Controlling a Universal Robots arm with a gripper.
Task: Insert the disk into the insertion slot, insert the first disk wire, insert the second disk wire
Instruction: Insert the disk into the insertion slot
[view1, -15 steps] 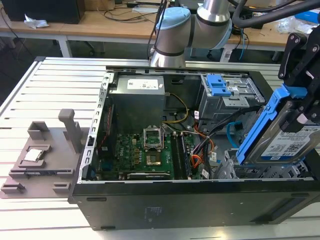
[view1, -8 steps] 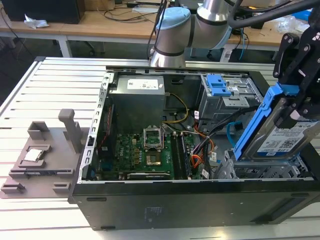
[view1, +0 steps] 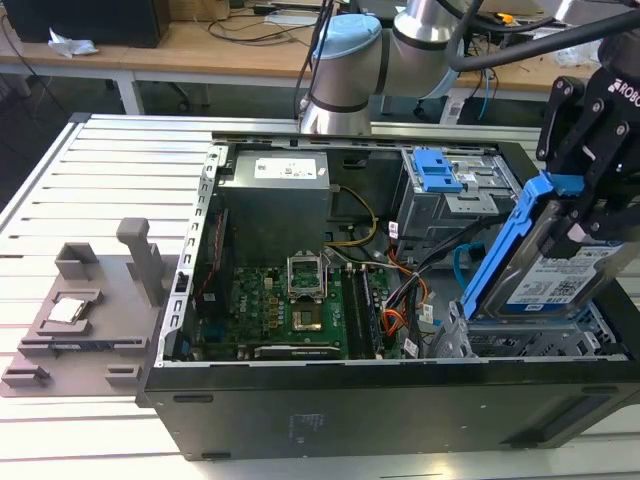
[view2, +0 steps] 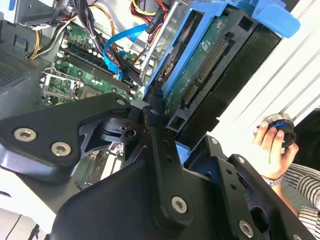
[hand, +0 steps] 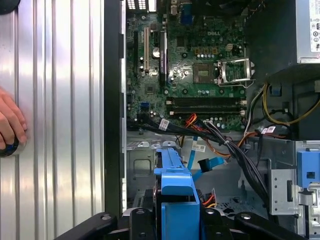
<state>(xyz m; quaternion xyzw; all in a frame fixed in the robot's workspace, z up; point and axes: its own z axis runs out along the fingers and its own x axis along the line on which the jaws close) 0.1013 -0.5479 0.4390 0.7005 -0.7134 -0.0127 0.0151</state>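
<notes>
disk (view1: 560, 285): silver-grey drive with a white label, clipped in a bright blue frame (view1: 500, 245); held tilted above the end of the computer case (view1: 300, 400) at the exterior view's right, lower end at the mouth of the insertion slot.
gripper (view1: 580, 210): clamped on the upper end of the disk, black fingers (view2: 159, 150) flanking the blue frame.
insertion slot (view1: 530, 342): silver perforated cage directly beneath the disk; how far the disk reaches inside cannot be told.
first disk wire (hand: 220, 150): red, orange and black strands lying loose between the motherboard (view1: 290, 310) and the slot; plug not made out.
second disk wire (hand: 210, 162): flat light blue cable curving just beside the blue frame, dark plug at its end.
grey cage (view1: 440, 185): blue latch on top, standing behind the insertion slot.
hand (view2: 272, 145): a person's, closed round a small round object on the slatted table (view1: 100, 170), outside the case.
</notes>
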